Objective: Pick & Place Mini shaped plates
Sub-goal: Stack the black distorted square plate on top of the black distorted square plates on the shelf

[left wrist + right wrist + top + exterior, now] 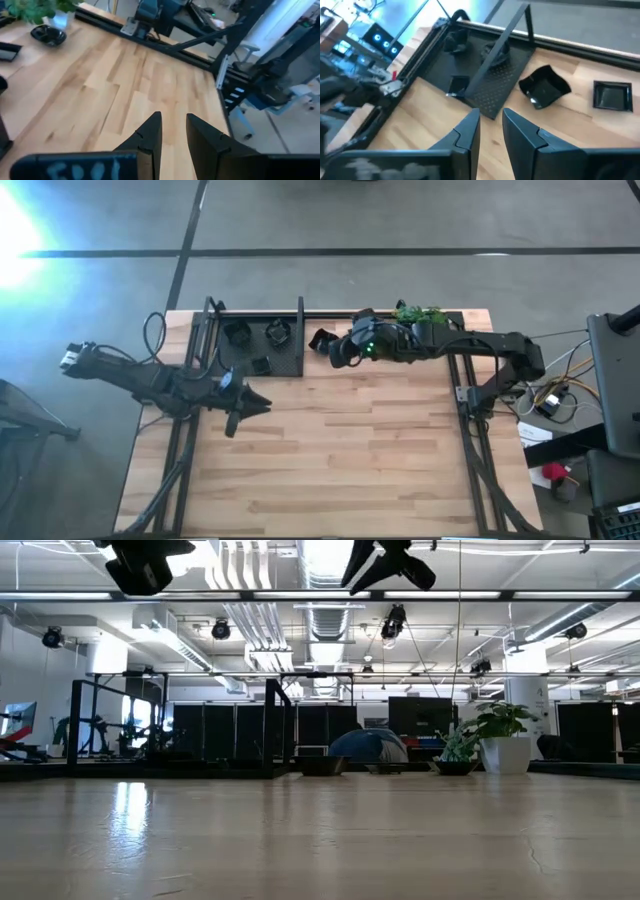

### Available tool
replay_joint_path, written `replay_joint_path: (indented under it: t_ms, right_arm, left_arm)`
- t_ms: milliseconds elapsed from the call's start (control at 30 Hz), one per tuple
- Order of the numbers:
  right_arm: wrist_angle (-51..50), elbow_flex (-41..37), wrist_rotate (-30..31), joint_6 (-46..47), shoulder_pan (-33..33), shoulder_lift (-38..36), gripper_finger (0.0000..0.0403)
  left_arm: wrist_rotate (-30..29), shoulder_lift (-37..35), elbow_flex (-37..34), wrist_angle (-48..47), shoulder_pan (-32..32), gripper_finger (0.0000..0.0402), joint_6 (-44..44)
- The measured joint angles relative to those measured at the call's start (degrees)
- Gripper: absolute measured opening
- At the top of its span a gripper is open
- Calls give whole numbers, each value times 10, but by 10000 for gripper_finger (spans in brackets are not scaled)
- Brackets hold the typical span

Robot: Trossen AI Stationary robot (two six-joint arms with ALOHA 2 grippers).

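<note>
Black glossy leaf-shaped plate (545,87) lies just ahead of the right gripper (491,131), whose empty fingers stand slightly apart; left gripper (243,408) is moving, farther off.

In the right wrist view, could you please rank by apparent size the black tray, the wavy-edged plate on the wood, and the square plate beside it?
1. The black tray, by far the largest.
2. The wavy-edged plate.
3. The square plate, slightly smaller-looking; this pair is close, and the viewing angle makes it unsure.

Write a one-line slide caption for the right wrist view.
Right gripper hovers empty over table beside black tray; two mini plates nearby.
</note>
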Motion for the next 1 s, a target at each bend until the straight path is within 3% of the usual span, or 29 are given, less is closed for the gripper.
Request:
replay_joint_path:
  t_ms: [167,667,1000]
  right_arm:
    - [-16,0,-6,-15,-30,14,86]
    - [-20,-3,-176,-157,-180,89,82]
    - [-19,-3,-207,-223,-246,148,114]
  left_arm:
    - [-18,-1,14,18,-6,81,2]
    - [-187,1,26,68,-6,81,48]
    - [-212,6,24,67,-5,81,23]
